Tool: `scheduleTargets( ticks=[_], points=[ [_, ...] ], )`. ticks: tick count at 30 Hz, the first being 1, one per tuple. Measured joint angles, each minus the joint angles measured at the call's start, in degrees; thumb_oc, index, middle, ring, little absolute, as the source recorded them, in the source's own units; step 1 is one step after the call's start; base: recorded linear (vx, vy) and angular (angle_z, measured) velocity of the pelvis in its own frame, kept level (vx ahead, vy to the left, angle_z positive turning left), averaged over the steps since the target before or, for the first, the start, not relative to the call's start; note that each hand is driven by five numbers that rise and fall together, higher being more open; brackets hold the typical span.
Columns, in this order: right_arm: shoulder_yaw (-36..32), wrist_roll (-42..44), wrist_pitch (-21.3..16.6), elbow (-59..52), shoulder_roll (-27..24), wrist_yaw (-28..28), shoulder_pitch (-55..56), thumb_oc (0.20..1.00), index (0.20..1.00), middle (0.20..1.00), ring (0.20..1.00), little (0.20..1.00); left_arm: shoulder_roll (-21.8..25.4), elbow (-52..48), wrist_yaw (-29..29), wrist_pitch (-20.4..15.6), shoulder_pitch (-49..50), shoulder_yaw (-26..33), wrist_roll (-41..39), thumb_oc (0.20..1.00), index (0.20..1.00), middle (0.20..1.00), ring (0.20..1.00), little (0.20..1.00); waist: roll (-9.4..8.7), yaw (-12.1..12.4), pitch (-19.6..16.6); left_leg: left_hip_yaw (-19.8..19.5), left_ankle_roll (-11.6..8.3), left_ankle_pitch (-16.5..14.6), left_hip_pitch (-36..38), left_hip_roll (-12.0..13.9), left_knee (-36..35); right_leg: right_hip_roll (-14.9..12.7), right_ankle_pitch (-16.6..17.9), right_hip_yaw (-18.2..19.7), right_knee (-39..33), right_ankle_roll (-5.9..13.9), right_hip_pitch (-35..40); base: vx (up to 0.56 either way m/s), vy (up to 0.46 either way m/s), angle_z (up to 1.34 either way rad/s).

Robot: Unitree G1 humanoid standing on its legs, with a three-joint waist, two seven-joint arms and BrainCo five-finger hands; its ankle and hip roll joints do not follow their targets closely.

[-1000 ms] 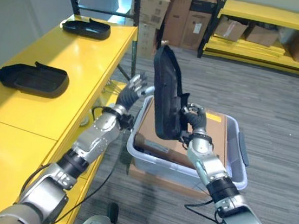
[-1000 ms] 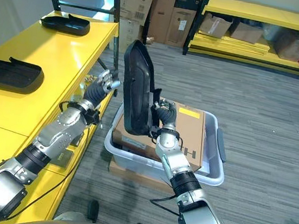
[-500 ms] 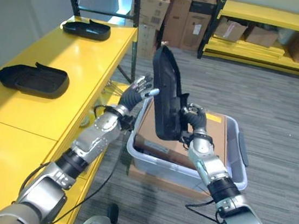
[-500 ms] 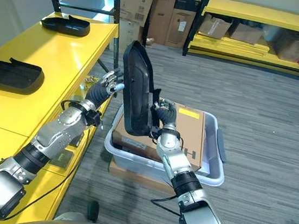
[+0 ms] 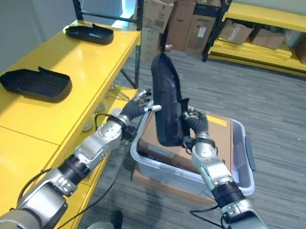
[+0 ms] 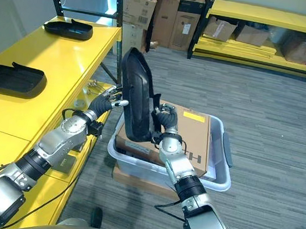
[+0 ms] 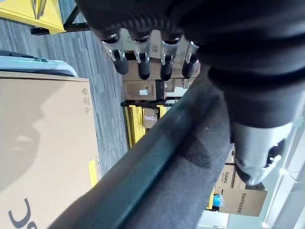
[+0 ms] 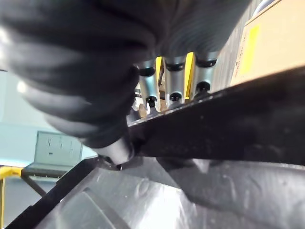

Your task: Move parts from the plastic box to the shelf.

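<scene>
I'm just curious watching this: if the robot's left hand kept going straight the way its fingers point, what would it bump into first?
Most likely the black part held upright by the right hand: the left hand points at its edge from close by.

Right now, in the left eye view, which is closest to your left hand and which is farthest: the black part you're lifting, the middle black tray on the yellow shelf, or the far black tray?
1. Black part, touching the left hand.
2. Middle tray, on the yellow shelf, to the left.
3. Far tray, at the shelf's back end.
</scene>
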Motion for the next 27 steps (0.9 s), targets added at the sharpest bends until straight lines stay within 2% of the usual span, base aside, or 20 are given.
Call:
scheduleTargets(
  ticks=[11, 20, 22, 27],
  points=[
    [1.0, -0.1, 0.9, 1.8, 0.0, 0.0, 0.0, 0.200, 0.200, 0.200, 0.200, 0.200, 0.1, -0.1, -1.9, 0.3, 0.0, -0.6, -1.9, 1.000, 1.000, 1.000, 1.000, 1.000, 0.00, 0.4, 0.0, 0.0, 0.01, 0.0, 0.0, 0.0, 0.0, 0.0, 0.0, 0.0, 0.0, 0.00, 0.0, 0.00, 0.000, 0.00],
    [1.2, -0.1, 0.9, 3.5, 0.0, -0.1, 0.0, 0.200, 0.200, 0.200, 0.200, 0.200, -1.6, 3.4, -2.6, 5.2, 0.0, -7.5, -4.1, 1.000, 1.000, 1.000, 1.000, 1.000, -0.01, -0.6, -0.1, 0.1, -0.16, 0.1, 0.1, 0.0, 0.0, 0.0, 0.0, 0.1, 0.0, 0.00, 0.0, 0.00, 0.000, 0.00],
    [2.1, 0.0, 1.0, 4.3, -0.1, -0.1, 0.0, 0.200, 0.200, 0.200, 0.200, 0.200, -2.8, 6.6, -2.9, 5.5, 0.0, -8.5, -4.9, 1.000, 1.000, 1.000, 1.000, 1.000, 0.05, -0.6, -0.5, 0.1, -0.03, 0.0, 0.1, 0.0, 0.0, 0.0, 0.0, 0.2, 0.0, 0.00, 0.0, 0.00, 0.000, 0.00],
    [3.1, 0.0, 1.2, 4.6, -0.3, -0.2, 0.0, 0.200, 0.200, 0.200, 0.200, 0.200, -3.4, 6.7, -4.2, 5.4, 0.2, -8.9, -5.3, 1.000, 1.000, 1.000, 1.000, 1.000, 0.08, -0.6, -0.9, 0.1, 0.04, 0.0, 0.1, 0.0, 0.0, 0.0, 0.0, 0.2, 0.0, 0.00, 0.0, 0.00, 0.000, 0.00]
  ],
)
